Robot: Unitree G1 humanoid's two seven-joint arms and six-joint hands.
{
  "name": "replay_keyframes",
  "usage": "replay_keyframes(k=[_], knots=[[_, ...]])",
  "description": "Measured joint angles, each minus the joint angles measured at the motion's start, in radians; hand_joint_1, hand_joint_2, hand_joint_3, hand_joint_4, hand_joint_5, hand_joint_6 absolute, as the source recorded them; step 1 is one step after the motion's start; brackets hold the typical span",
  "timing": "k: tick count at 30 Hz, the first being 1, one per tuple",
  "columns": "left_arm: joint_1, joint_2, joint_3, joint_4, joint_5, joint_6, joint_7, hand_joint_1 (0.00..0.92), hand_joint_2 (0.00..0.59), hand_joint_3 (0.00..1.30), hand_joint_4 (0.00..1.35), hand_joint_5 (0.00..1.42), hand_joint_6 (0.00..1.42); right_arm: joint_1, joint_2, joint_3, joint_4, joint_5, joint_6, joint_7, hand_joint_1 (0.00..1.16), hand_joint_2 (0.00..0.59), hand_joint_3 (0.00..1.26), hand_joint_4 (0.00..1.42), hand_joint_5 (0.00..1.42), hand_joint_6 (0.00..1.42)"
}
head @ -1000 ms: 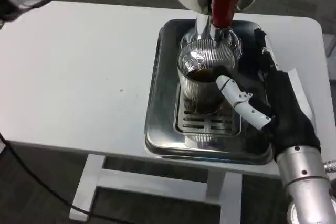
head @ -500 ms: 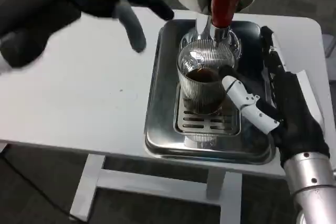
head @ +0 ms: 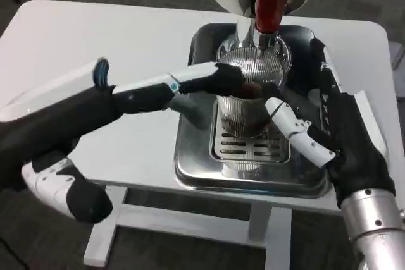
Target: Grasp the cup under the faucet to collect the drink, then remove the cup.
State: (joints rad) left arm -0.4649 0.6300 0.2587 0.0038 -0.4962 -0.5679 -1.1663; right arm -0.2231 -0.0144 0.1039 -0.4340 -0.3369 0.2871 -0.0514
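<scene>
Ribbed glass cup (head: pixel 243 102), partly filled with dark drink, is seen under the red-handled faucet (head: pixel 272 3) on the steel tray (head: pixel 193 156). It is flanked by the left hand (head: pixel 136 96) and right hand (head: pixel 338 134), fingers apart, ungrasped; removal remains.

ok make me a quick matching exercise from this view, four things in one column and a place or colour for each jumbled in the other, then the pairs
Things:
1. cup
2. faucet handle
3. left hand
4. right hand

Places and colours:
A. red, above the cup
B. reaching in from the picture's left, fingertips at the cup's rim
C. ribbed clear glass with dark drink, on the slotted grate of the metal tray
D. at the cup's right side, a white finger near its wall

Pairs: 1-C, 2-A, 3-B, 4-D
</scene>
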Motion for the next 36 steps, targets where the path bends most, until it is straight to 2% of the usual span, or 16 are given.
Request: replay_keyframes(k=[7,12,22,27,29,36], knots=[[0.098,0.003,0.039,-0.030,0.019,-0.040,0.061,0.000,0.048,0.09,0.00,0.10,0.35,0.006,0.000,0.006,0.020,0.002,-0.034,-0.002,0.54,0.281,0.00,0.00,0.00,0.06],[0.138,0.022,0.044,-0.046,0.019,-0.042,0.078,0.000,0.049,0.09,0.00,0.10,0.35,0.007,0.000,0.019,0.038,0.009,-0.063,-0.002,0.54,0.271,0.00,0.00,0.00,0.04],[0.222,0.031,0.066,-0.091,0.018,-0.042,0.119,0.000,0.056,0.09,0.00,0.09,0.34,0.048,-0.004,0.040,0.038,0.008,-0.130,-0.005,0.54,0.267,0.00,0.00,0.00,0.02],[0.275,0.033,0.093,-0.098,0.023,-0.042,0.141,0.000,0.057,0.07,0.00,0.05,0.30,0.060,-0.004,0.058,0.038,0.001,-0.132,-0.006,0.54,0.267,0.00,0.00,0.00,0.00],[0.305,0.038,0.122,-0.109,0.059,-0.056,0.171,0.000,0.054,0.04,0.00,0.03,0.26,0.066,0.000,0.067,0.038,-0.004,-0.132,-0.006,0.54,0.268,0.00,0.00,0.00,0.00],[0.373,0.062,0.155,-0.154,0.210,-0.077,0.253,0.000,0.029,0.00,0.00,0.00,0.20,0.067,0.002,0.069,0.041,-0.009,-0.132,-0.011,0.54,0.269,0.00,0.00,0.00,0.00]])
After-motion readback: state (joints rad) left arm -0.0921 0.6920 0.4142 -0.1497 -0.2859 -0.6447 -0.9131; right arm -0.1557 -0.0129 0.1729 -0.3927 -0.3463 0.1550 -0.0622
